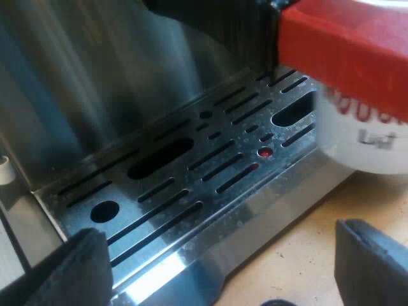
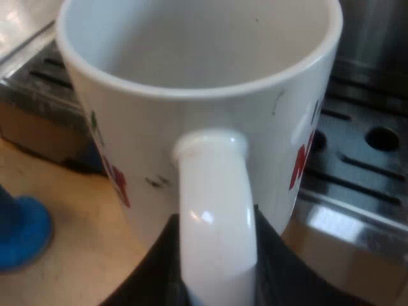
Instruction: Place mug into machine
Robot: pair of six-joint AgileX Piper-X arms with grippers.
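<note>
We start with the table [image 1: 306,248], bare wood, which runs up to the front of the machine [image 1: 95,83]. The machine's steel wall rises behind its slotted tray [image 1: 255,220]. The mug [image 2: 153,140] is white with red lettering. It is upright at the machine's front, by one end of the tray, with its open mouth up and its handle turned away from the machine. We cannot tell whether its base rests on the grate or hangs just off the tray's edge. Our right gripper [image 2: 217,280] has the mug, with its black fingers [image 2: 159,274] closed on either side of the mug's handle, low down. Our left gripper [image 1: 223,268] hovers low at the machine's front, over the tray's front lip. Its jaws are spread wide with nothing between them. The red end [image 1: 344,44] of the holder's handle juts out from the machine above the tray, just over the mug. A blue tamper [image 2: 22,233] sits on the table, out from the machine's front and apart from the mug.
</note>
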